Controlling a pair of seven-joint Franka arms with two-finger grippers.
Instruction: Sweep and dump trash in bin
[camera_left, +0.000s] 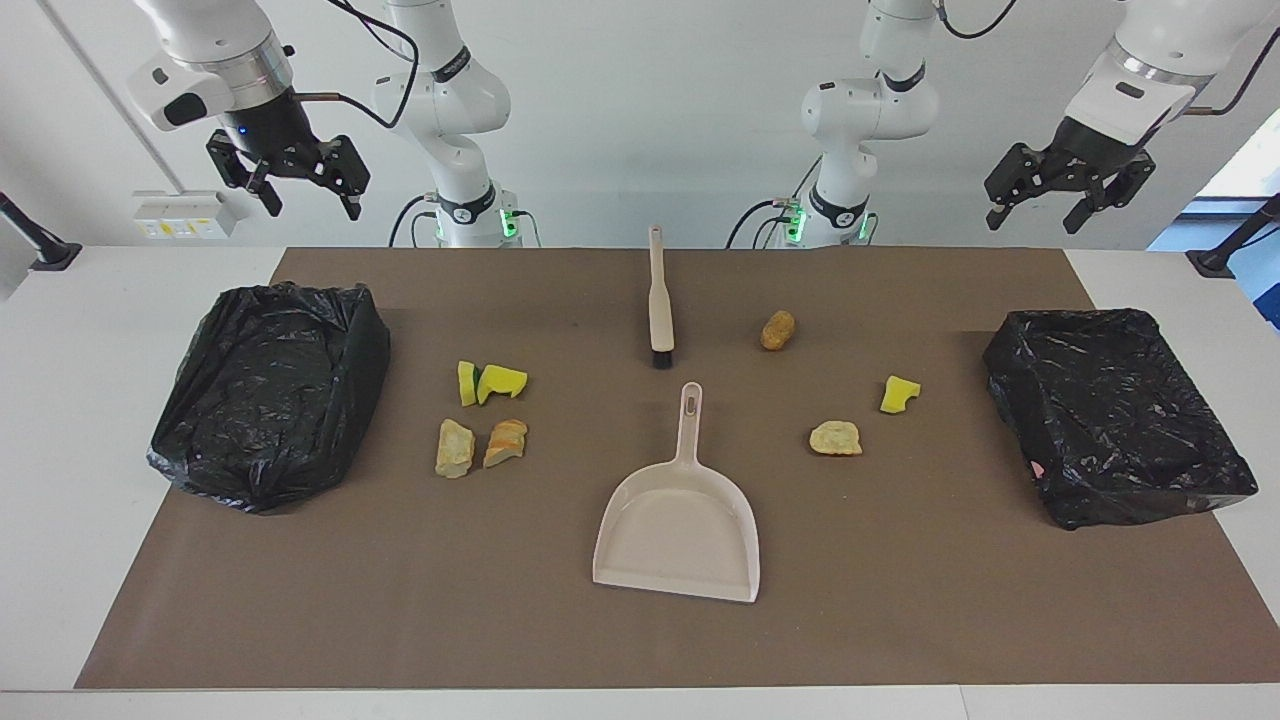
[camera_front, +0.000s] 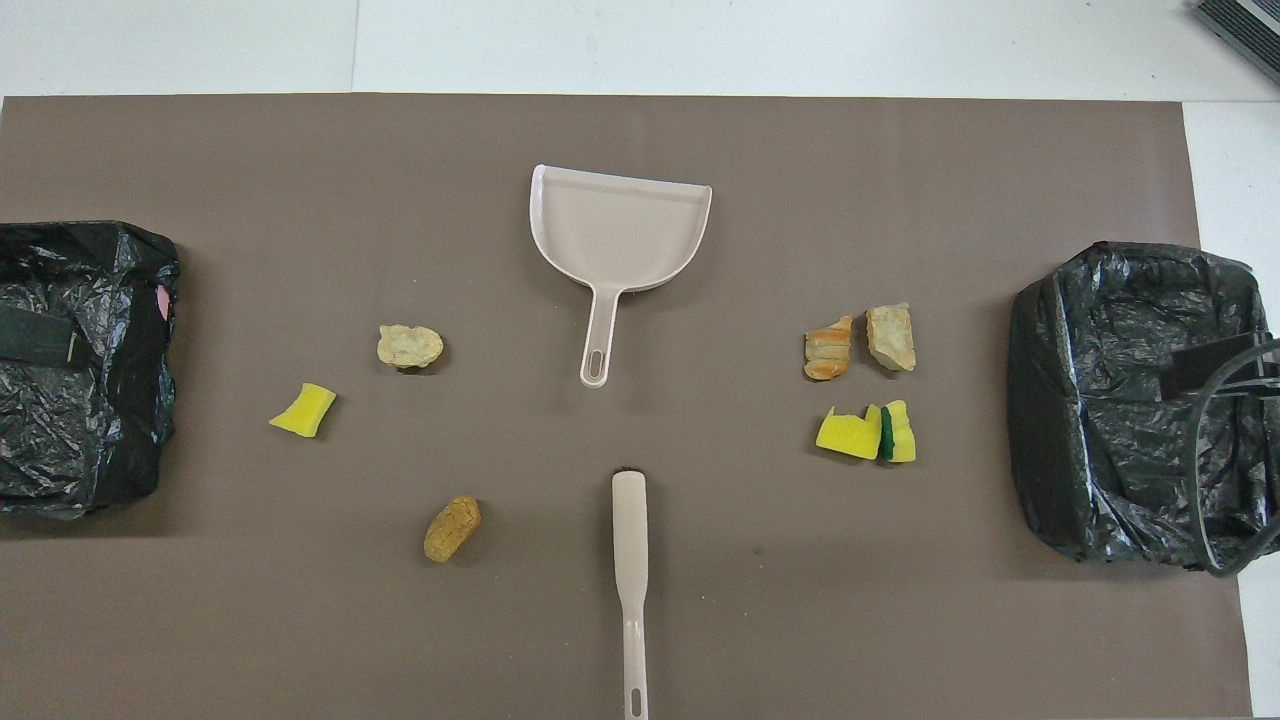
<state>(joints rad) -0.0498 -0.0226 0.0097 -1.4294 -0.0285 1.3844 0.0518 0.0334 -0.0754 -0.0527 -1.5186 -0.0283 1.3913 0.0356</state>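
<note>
The trash lies on the brown mat (camera_left: 400, 600). Two yellow-green sponge chunks (camera_left: 492, 382) and two bread-like pieces (camera_left: 480, 445) lie toward the right arm's end. A brown nugget (camera_left: 778, 329), a sponge chunk (camera_left: 899, 393) and a bread-like piece (camera_left: 835, 438) lie toward the left arm's end. Two bins lined with black bags stand at the table's ends: one (camera_left: 270, 390) at the right arm's end, one (camera_left: 1115, 410) at the left arm's. My right gripper (camera_left: 308, 205) is open and empty, high over the first bin. My left gripper (camera_left: 1035, 218) is open and empty, high over the second.
A beige dustpan (camera_left: 680, 520) lies mid-mat with its handle toward the robots. A beige hand brush (camera_left: 659, 300) lies nearer to the robots than the dustpan, bristles toward the dustpan's handle. They also show in the overhead view: dustpan (camera_front: 620, 230), brush (camera_front: 630, 560).
</note>
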